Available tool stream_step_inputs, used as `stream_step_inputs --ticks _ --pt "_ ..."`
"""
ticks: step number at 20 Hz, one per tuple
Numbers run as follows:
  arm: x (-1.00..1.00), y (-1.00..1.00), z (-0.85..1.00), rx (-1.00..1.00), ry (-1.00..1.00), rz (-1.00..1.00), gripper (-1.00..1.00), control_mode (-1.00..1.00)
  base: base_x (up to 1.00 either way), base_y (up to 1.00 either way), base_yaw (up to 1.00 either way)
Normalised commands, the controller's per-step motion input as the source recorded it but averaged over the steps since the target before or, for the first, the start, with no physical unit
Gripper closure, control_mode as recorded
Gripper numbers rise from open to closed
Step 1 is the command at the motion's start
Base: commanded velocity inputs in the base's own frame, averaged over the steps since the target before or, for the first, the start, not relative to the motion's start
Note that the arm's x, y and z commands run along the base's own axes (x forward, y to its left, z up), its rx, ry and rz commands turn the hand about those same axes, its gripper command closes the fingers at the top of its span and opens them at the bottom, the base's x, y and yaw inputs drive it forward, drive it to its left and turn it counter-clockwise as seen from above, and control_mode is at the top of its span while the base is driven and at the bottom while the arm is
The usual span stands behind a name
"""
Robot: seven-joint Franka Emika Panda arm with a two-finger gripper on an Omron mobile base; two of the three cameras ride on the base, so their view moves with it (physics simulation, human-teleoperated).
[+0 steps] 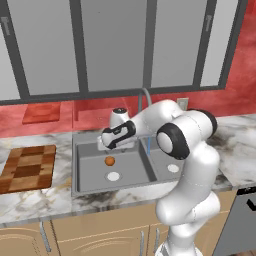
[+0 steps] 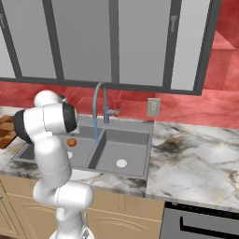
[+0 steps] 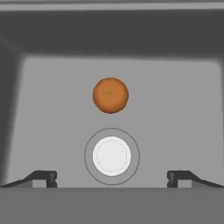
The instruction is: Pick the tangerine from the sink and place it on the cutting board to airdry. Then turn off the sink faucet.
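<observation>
1. Cutting board (image 1: 27,167) lies flat on counter (image 1: 40,202), far left, apart from sink (image 1: 82,175).
2. Tangerine (image 1: 109,161) sits on floor of sink's left basin, just behind white drain (image 1: 113,176), touching nothing else.
3. Fingers (image 3: 43,177) spread wide & released, hanging above that basin w/ drain between them, tangerine beyond; gripper (image 3: 112,178) holds nothing.
4. Sink faucet (image 2: 99,105) behind the basins, blue stream (image 2: 95,130) running down from spout.

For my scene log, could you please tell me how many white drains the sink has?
2: one in the left basin, just in front of the tangerine; one in the right basin, fully visible in the left base view.
</observation>
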Motion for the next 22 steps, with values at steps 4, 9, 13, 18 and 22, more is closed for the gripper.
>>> stream_step_inputs --ticks 4,9,13,18,22 --pt "0.19 0.11 -0.11 0.0 0.0 -0.05 -1.0 -1.0 0.0 0.0 0.0" --pt "0.17 0.03 -0.19 0.0 0.0 -0.04 -1.0 -1.0 0.0 0.0 0.0" --pt "0.2 0.0 -0.25 0.0 0.0 -0.01 -1.0 -1.0 0.0 0.0 0.0" --pt "0.25 0.0 -0.23 0.0 0.0 0.0 -1.0 -1.0 0.0 0.0 0.0" --pt "0.27 0.0 -0.17 0.0 0.0 0.0 -1.0 -1.0 0.0 0.0 0.0"
